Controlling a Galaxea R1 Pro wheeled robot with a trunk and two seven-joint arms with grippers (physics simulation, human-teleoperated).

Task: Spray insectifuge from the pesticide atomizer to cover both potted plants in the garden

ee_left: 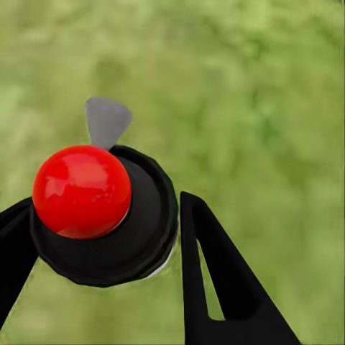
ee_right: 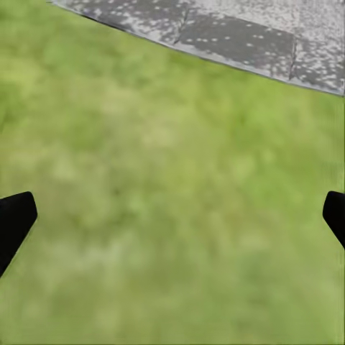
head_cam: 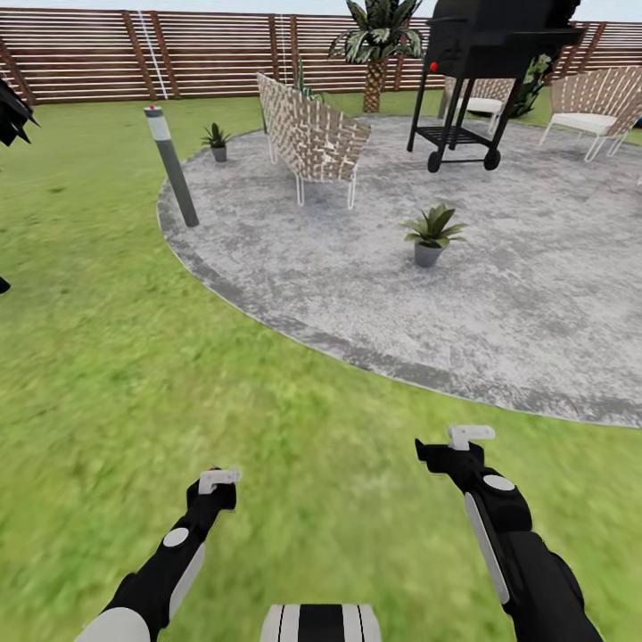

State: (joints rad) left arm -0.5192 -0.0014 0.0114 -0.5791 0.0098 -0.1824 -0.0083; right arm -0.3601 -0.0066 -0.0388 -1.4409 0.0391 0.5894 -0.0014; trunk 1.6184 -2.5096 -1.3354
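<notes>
My left gripper (head_cam: 214, 486) hangs low over the lawn, shut on the pesticide atomizer (ee_left: 140, 237). In the left wrist view I see it from above: a round black top with a red knob and a grey nozzle tab; its body is hidden. My right gripper (head_cam: 456, 446) is open over the grass with nothing between its fingers (ee_right: 14, 223). One potted plant (head_cam: 433, 234) stands on the round stone patio (head_cam: 535, 294) ahead. The other potted plant (head_cam: 217, 141) sits farther off at the patio's left rim.
A grey bollard lamp (head_cam: 171, 169) stands at the patio's left edge. A wicker seat (head_cam: 312, 138) and a black grill (head_cam: 481, 71) are on the patio, more seats at the back right. A brown slatted fence (head_cam: 214, 53) closes the far side. Lawn lies between me and the patio.
</notes>
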